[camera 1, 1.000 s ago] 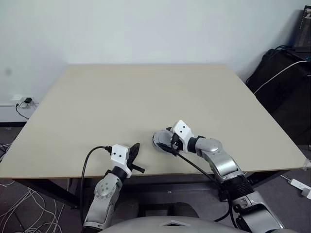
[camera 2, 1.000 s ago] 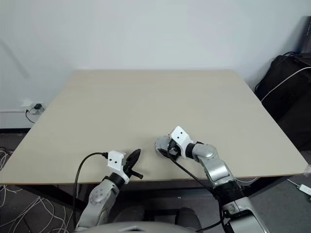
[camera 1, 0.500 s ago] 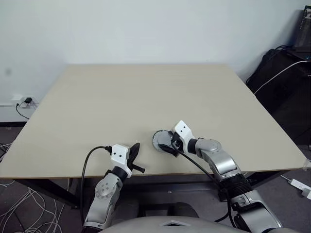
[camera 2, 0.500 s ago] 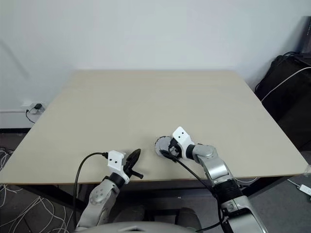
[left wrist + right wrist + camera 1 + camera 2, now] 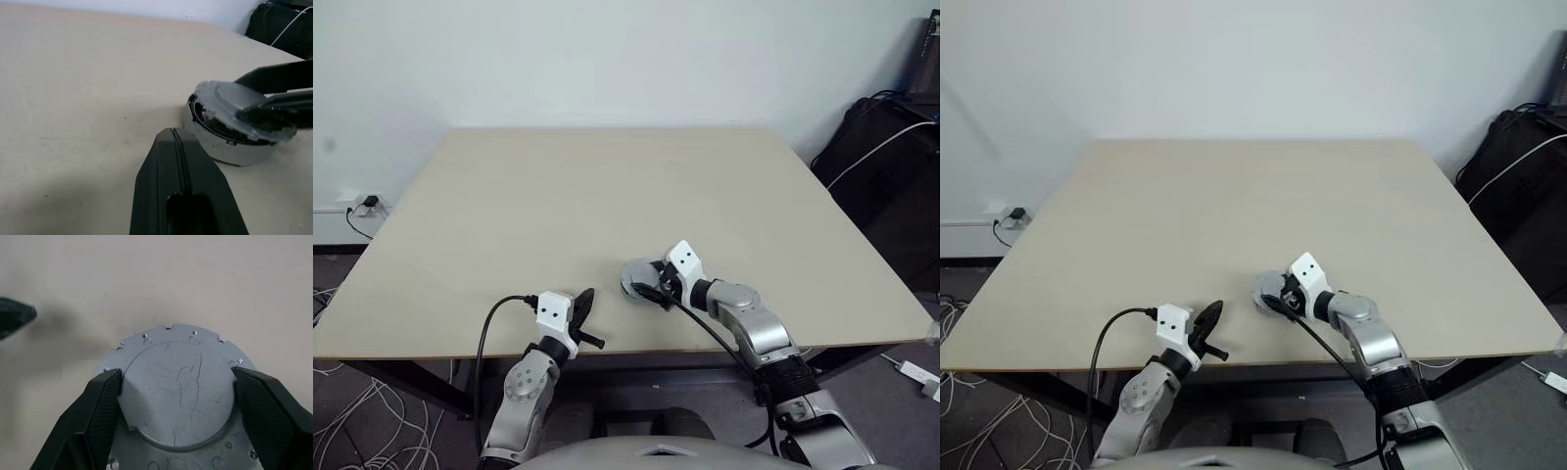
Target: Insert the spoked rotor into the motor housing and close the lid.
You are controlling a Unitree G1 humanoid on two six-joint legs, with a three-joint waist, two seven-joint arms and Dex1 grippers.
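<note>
Hovering at the tabletop's (image 5: 607, 186) near edge, the left gripper (image 5: 584, 305) has its fingers pressed together, holding nothing. Just beyond, near the middle of that edge, the right gripper (image 5: 178, 396) pinches the lid (image 5: 178, 387) by its raised central disc, smooth grey face up, tilted on the motor housing (image 5: 230, 147). Farther on lies bare tabletop.

The lid (image 5: 178, 391) is matte silver-grey, its smooth face marked by thin dark hairline scratches, with small pale screw holes dotted around the rim. The housing (image 5: 230, 147) shows bright silver outside and black within. The table (image 5: 558, 196) is plain pale beige. Both grippers' fingers (image 5: 98, 411) are black, finely cross-hatched on the pads; the wrist blocks (image 5: 551, 310) are white.
</note>
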